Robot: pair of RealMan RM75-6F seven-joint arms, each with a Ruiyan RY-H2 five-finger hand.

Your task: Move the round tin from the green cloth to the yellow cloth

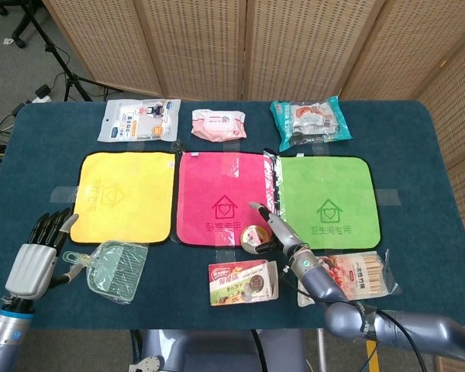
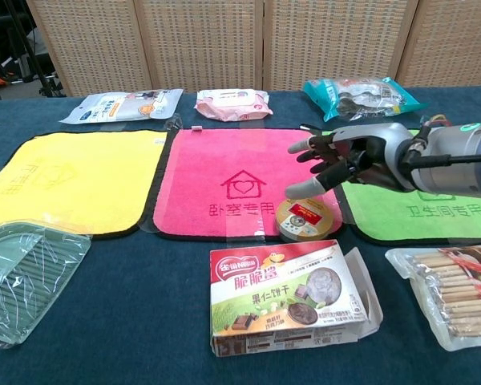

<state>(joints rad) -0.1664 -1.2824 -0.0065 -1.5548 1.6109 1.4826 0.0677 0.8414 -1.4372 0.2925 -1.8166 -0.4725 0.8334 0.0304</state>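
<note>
Nearest the robot, a snack box point(image 2: 293, 297) is lying on the blue surface point(image 2: 128, 321). Just beyond it, the round tin point(image 2: 303, 219) is sitting flat on the pink cloth's point(image 2: 236, 180) front edge (between yellow cloth point(image 2: 64, 180) and green cloth point(image 2: 421, 212)). Over it, the right hand point(image 2: 349, 160) is hovering, fingers spread, holding nothing. Far left, the left hand point(image 1: 40, 252) is resting, fingers apart, empty.

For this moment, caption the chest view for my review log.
Right hand hovers open above round tin on pink cloth's front edge.
</note>
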